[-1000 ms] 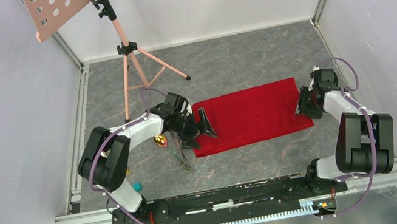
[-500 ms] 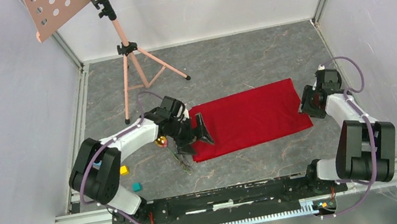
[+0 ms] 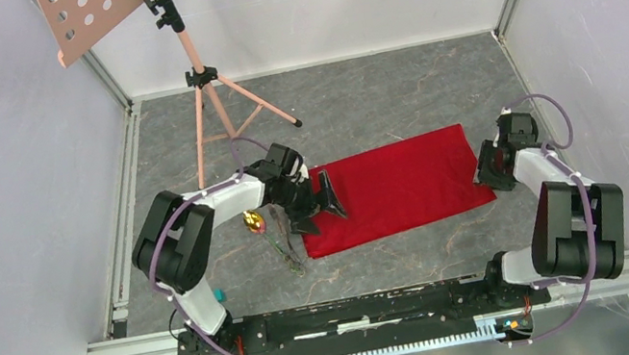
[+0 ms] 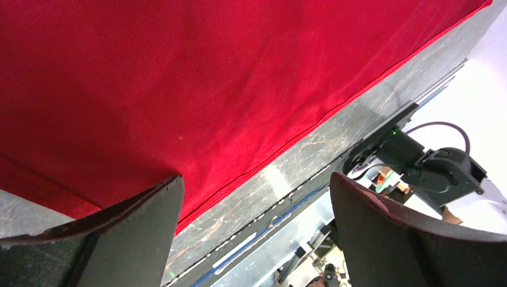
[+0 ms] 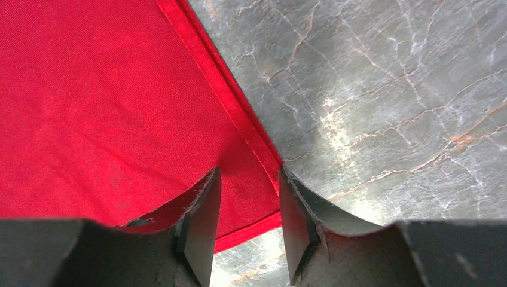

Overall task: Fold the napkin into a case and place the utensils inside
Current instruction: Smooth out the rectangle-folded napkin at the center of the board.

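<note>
The red napkin [image 3: 399, 182] lies flat on the worktop [image 3: 356, 102], right of centre, with the utensils [image 3: 283, 242] just beside its left end. The step in hand looks like taking hold of the cloth for a fold. The left tool [image 4: 256, 179] hangs over the napkin's left end with its jaws wide apart, gripping nothing. The right tool [image 5: 246, 173] straddles the hem at the near right corner with its jaws partly apart, and the cloth between them looks flat and unpinched. To do this well, each tool should press down to the worktop and close on the hem itself. Both should then lift evenly and keep the cloth taut, so no wrinkle forms and the cutlery is not dragged.
</note>
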Available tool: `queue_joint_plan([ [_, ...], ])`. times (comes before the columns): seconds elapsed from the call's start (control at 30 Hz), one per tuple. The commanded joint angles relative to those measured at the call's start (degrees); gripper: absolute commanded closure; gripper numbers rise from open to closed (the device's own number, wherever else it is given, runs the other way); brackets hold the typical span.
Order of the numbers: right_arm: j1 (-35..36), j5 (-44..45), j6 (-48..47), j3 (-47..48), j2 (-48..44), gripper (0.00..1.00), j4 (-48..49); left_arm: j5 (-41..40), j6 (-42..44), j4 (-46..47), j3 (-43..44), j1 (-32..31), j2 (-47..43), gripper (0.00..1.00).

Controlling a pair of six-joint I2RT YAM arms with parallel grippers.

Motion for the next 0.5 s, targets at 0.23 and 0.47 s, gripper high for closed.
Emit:
queue_joint_plan([
  [0.23,4.7,5.0,-2.8,4.9,-3.8,0.52,-1.3,-1.3,0.7,-3.9,5.9,0.9,-0.7,0.00],
  [0.47,11.6,-0.3,-3.7,9.7,2.1,0.51,0.1,-2.8,-1.8,-4.3,12.5,3.5,2.5,0.00],
])
